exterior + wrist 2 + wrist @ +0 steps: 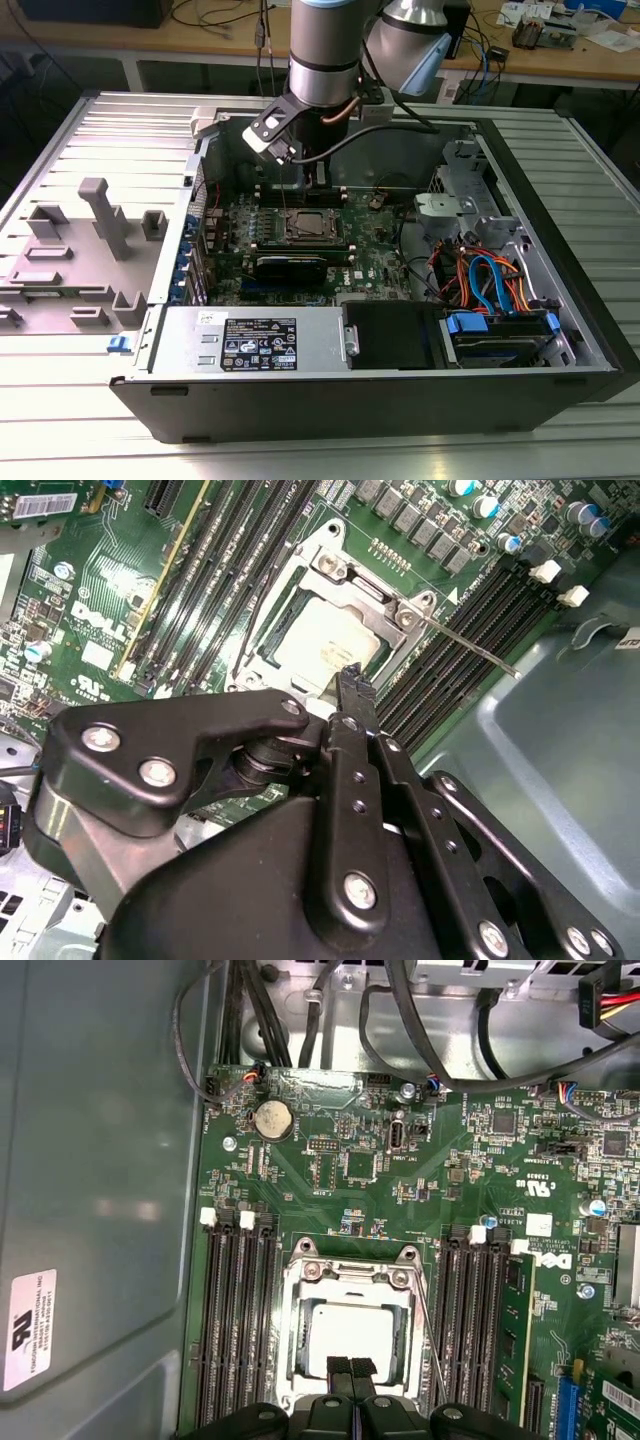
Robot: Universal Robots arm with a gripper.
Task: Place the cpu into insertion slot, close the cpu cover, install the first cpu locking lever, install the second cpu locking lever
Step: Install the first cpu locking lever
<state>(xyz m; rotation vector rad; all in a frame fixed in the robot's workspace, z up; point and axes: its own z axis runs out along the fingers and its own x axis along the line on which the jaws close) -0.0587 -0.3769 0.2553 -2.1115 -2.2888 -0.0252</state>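
Fingers of the gripper [350,1368], pinched together and empty, hovered at the edge of the cpu [352,1322], seated in the insertion slot [297,1345] beneath the cpu cover [350,1278], a locking lever [428,1345] just beside.

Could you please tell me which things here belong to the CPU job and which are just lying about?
Part of the job:
cpu, seated in its socket
cpu cover, lying over it
locking lever
claw, shut, at the cover's edge

Just lying about:
memory slots
coin battery
power supply
blue cables
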